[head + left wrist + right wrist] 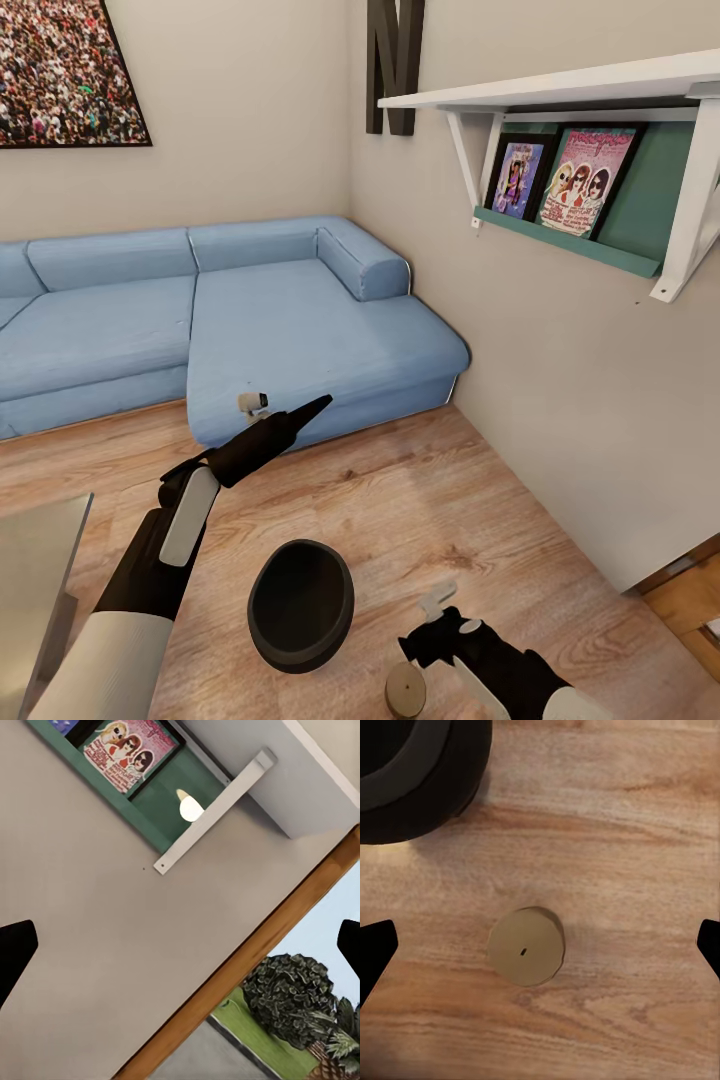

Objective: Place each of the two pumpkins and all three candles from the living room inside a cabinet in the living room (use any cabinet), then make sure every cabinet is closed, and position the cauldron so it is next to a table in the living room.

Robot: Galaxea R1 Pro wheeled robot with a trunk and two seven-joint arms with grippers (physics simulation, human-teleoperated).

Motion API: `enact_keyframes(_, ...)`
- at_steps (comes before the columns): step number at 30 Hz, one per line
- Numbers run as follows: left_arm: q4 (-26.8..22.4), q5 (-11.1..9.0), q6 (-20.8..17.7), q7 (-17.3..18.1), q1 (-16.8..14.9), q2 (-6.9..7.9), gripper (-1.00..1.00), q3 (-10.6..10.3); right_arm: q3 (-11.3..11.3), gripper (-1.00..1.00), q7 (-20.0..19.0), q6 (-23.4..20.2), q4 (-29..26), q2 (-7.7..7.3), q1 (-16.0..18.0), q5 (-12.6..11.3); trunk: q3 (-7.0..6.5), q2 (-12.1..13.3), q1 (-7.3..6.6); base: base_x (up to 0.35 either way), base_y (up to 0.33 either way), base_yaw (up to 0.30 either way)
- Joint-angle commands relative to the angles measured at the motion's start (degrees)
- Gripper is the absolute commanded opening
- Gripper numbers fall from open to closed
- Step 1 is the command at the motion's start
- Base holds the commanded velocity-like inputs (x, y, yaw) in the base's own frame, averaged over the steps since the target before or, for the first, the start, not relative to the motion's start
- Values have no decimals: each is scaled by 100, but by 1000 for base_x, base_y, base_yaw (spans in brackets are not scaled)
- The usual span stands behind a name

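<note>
- The candle (405, 689) stands on the wood floor (470, 510) at the bottom centre of the head view, just left of the right gripper (440, 615); in the right wrist view it sits mid-frame (526, 946), between the dark fingertips at the two side edges.
- The right jaws are spread wide with nothing between them yet, hanging above the candle; a pick-up looks like the step in hand.
- The left gripper (300, 412) is raised at centre-left, pointing toward the wall; its jaws are also wide apart and empty, the wrist view looking past them at the shelf (225, 802) and a window frame.
- The cauldron (300, 603), black and open-mouthed, rests on the floor just left of the candle, close but apart from it. A glass worktop (40, 560) edge shows at lower left, near the cauldron, so that part may already be roughly met, though I cannot be sure.
- Judged from this, the task is early: this candle is unstowed, and the rest remains to do.
- Room: open floor lies ahead and right of the candle; the cauldron wall crowds its left side, the sofa (300, 330) fills the middle, and the right wall (560, 380) hems in the right arm.
</note>
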State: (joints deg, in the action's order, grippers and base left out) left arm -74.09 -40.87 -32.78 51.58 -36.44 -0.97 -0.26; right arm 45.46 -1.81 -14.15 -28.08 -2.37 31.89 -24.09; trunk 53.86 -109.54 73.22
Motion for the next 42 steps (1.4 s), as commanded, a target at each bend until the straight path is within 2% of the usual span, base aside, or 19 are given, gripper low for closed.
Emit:
enact_keyframes(1,0,0,0,0,-1,0,100,0,-1,100,-62,0,2,-13,12,23,0,0,0,0,0,0)
enact_keyframes(10,-1,0,0,-6,2,0,100,0,-2,100,-160,23,32,-43,36,80,0,0,0,0,0,0)
enact_keyframes(19,-1,1,0,-8,-1,0,100,0,-2,100,-162,283,74,-44,37,97,0,0,0,0,0,0)
enact_keyframes(42,-9,1,0,-8,4,0,100,0,-2,100,-161,290,74,-37,37,97,413,-922,505,0,0,0)
